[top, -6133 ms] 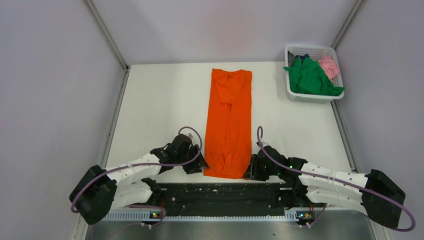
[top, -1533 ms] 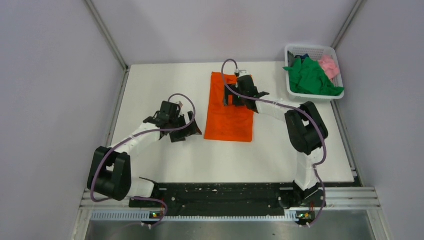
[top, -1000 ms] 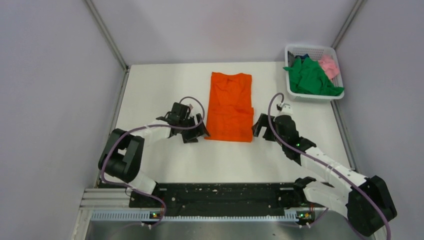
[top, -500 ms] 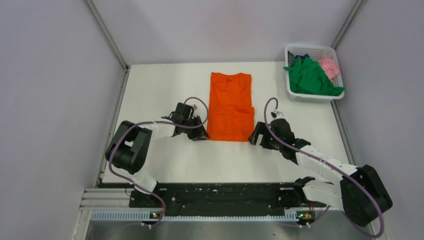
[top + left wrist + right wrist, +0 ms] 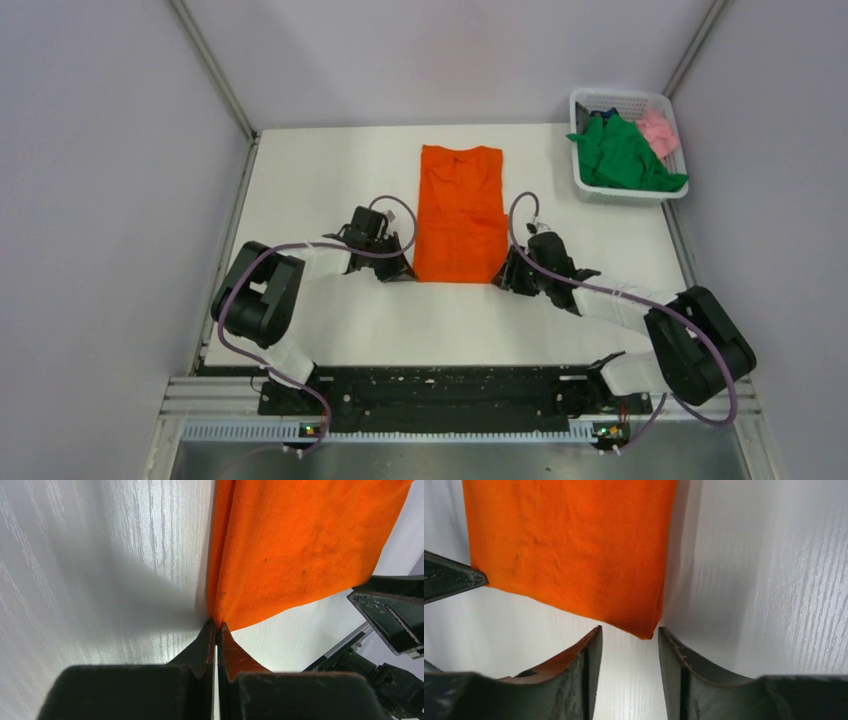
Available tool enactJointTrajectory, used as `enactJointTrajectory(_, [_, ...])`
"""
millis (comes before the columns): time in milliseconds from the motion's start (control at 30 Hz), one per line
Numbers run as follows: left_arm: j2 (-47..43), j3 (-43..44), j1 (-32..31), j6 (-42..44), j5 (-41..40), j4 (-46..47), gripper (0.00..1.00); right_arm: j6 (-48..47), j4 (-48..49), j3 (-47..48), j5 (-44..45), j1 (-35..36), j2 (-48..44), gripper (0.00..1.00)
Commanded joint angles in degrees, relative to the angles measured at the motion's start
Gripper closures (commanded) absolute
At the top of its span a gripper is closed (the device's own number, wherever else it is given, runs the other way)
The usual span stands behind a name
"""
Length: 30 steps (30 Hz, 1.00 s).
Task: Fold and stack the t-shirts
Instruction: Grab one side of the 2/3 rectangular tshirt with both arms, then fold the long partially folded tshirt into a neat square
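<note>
The orange t-shirt (image 5: pixel 460 215) lies folded into a narrow rectangle in the middle of the white table. My left gripper (image 5: pixel 402 270) is at its near left corner; in the left wrist view the gripper (image 5: pixel 216 626) is shut on that corner of the orange cloth (image 5: pixel 300 545). My right gripper (image 5: pixel 505 276) is at the near right corner. In the right wrist view it (image 5: pixel 629 632) is open, with the corner tip of the orange shirt (image 5: pixel 574 540) just between its fingertips, not pinched. The green t-shirt (image 5: pixel 620 155) and the pink t-shirt (image 5: pixel 658 130) lie bunched in the basket.
The white lattice basket (image 5: pixel 620 95) stands at the far right corner of the table (image 5: pixel 330 190). Grey walls close in the left, far and right sides. A black rail (image 5: pixel 440 385) runs along the near edge.
The near third of the long orange shirt has been folded over, away from me. In the last second my right gripper moved left to the near right corner; my left gripper closed in on the near left corner.
</note>
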Motion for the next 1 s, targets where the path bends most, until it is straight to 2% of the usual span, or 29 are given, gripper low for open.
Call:
enactJointTrajectory(0, [0.54, -1.67, -0.28, 0.98, -2.05, -1.81, 1.00, -0.82, 1.35, 1.50, 2.46, -0.18, 4.38, 0.61])
enactJointTrajectory(67, [0.47, -1.76, -0.29, 0.93, -2.03, -1.70, 1.00, -0.86, 1.51, 1.42, 3.45, -0.18, 5.36, 0.74])
enactJointTrajectory(133, [0.22, -1.98, -0.29, 0.63, -2.16, -1.66, 1.00, -0.92, 1.15, 1.43, 2.78, -0.19, 5.72, 0.98])
enactJointTrajectory(167, [-0.18, -2.35, -0.29, 0.33, -1.98, -1.51, 1.00, -0.95, 0.55, 1.35, 1.17, -0.06, 5.45, 1.00])
enactJointTrajectory(333, [-9.62, -8.05, -1.70, -1.88, -3.72, -2.53, 1.00, -1.20, -8.75, 0.03, -7.54, 1.40, -3.79, 1.00])
enactJointTrajectory(433, [-20.81, -11.95, -3.61, -3.43, -5.82, -6.91, 1.00, -2.87, -17.38, -0.49, -14.00, 2.84, -13.58, 1.00])
enactJointTrajectory(533, [-36.02, -14.11, -6.17, -5.26, -7.66, -14.07, 1.00, -3.82, -25.37, 0.30, -20.25, 3.13, -23.56, 1.00])
enactJointTrajectory(700, [-54.07, -13.56, -7.56, -7.78, -7.69, -21.36, 1.00, -2.19, -26.87, 3.52, -30.98, 3.20, -33.37, 1.00])
enactJointTrajectory(833, [-59.11, -10.77, -7.52, -7.75, -9.63, -22.47, 1.00, -3.05, -25.82, 8.11, -30.90, 3.07, -34.50, 1.00])
enactJointTrajectory(967, [-57.28, -8.70, -7.50, -7.61, -15.30, -19.10, 1.00, -6.15, -26.78, 11.09, -25.86, 2.07, -31.78, 1.00])
